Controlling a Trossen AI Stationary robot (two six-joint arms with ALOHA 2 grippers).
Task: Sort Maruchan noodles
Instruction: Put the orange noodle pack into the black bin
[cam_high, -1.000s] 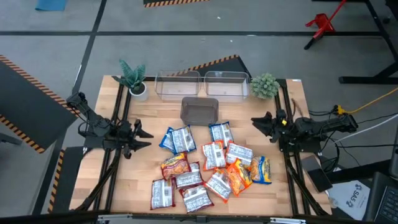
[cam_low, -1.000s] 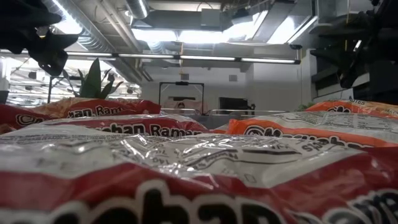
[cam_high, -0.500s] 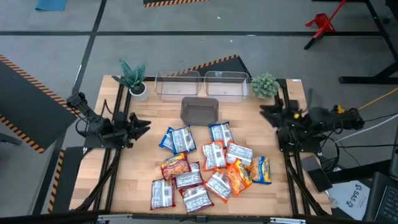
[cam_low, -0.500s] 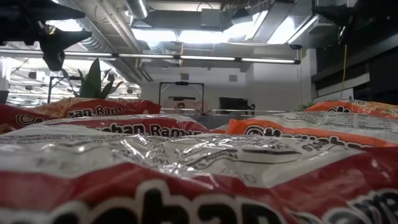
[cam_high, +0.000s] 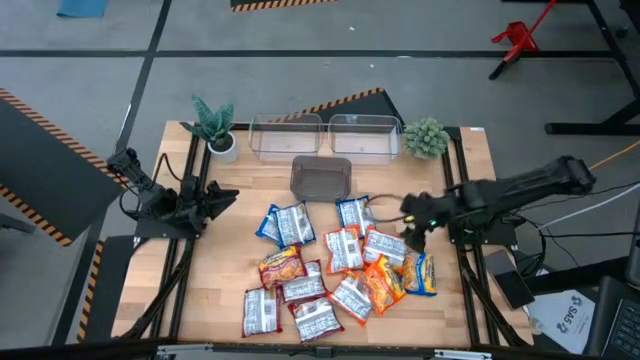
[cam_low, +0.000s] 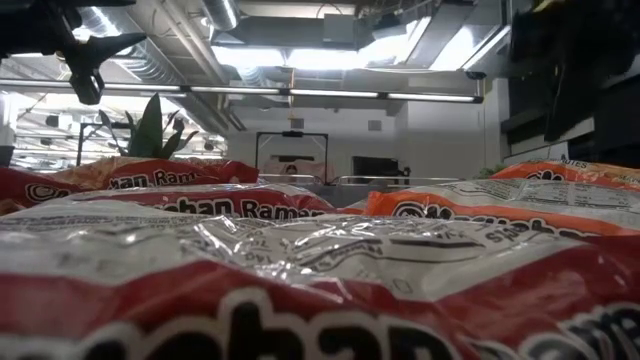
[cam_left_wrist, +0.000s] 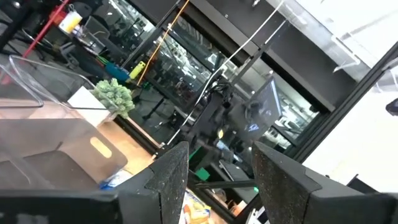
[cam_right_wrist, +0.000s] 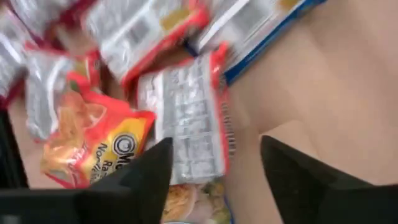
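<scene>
Several Maruchan noodle packets (cam_high: 335, 265) lie flat in a loose, partly overlapping pile on the near middle of the wooden table. They are blue-white, red-white and orange. My right gripper (cam_high: 415, 228) hangs open over the pile's right side, pointing steeply down. Below its fingers in the right wrist view are a red-white packet (cam_right_wrist: 186, 118) and an orange one (cam_right_wrist: 93, 146). My left gripper (cam_high: 215, 197) waits open at the table's left edge, pointing level across the table, with nothing between its fingers (cam_left_wrist: 168, 180).
Two clear bins (cam_high: 287, 135) (cam_high: 363, 135) stand side by side at the far edge, with a dark grey tray (cam_high: 320, 177) just in front of them. A potted plant stands at each far corner (cam_high: 213, 125) (cam_high: 425, 137). Bare wood lies left of the pile.
My right gripper has swung from the table's right edge toward the packets and tipped from level to pointing steeply down over the pile's right side. My left gripper has tipped up and rolled a little at the left edge. No packet has moved.
</scene>
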